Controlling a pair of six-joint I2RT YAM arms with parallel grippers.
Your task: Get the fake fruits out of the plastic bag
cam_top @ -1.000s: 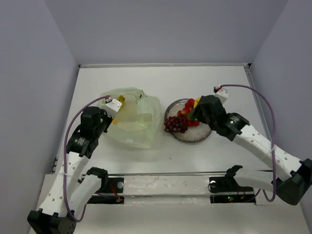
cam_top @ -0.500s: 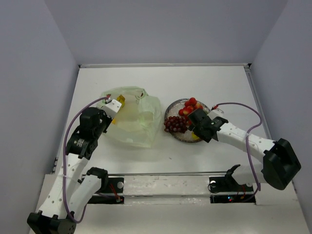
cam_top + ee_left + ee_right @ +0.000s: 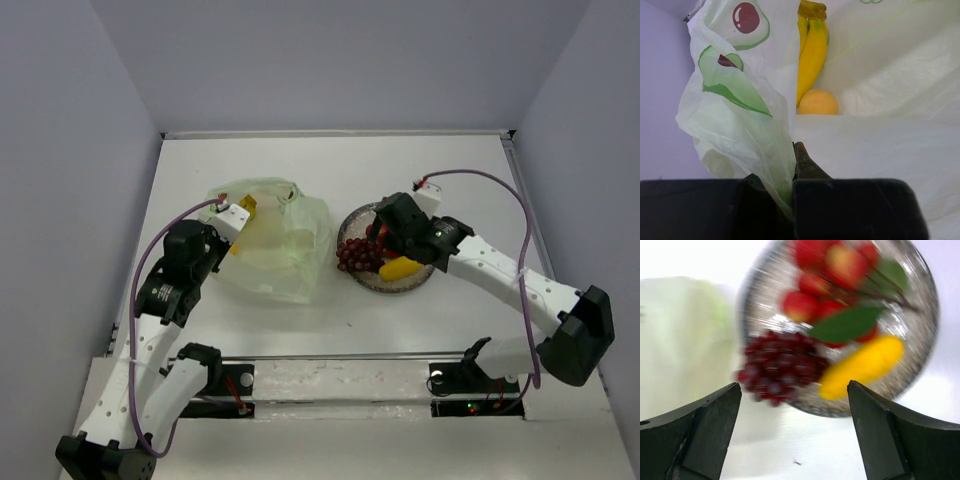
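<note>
The plastic bag (image 3: pixel 270 250) lies left of centre, pale green and crinkled. My left gripper (image 3: pixel 232 222) is shut on its left edge, and the film runs down between the jaws (image 3: pixel 791 159). Inside the bag a yellow banana (image 3: pixel 811 55) and a round orange fruit (image 3: pixel 818 102) show. On the speckled plate (image 3: pixel 376 285) lie a dark red grape bunch (image 3: pixel 360 255), a yellow oblong fruit (image 3: pixel 400 268) and small red pieces (image 3: pixel 812 282) with a green leaf. My right gripper (image 3: pixel 388 238) hovers open above the middle of the plate, holding nothing.
The plate stands just right of the bag, almost touching it. White walls close the table at the back and sides. A metal rail with the arm bases (image 3: pixel 340 380) runs along the near edge.
My right gripper opened and let go of the yellow fruit, which now lies on the plate, then moved back over the plate. The left arm and bag have not moved.
</note>
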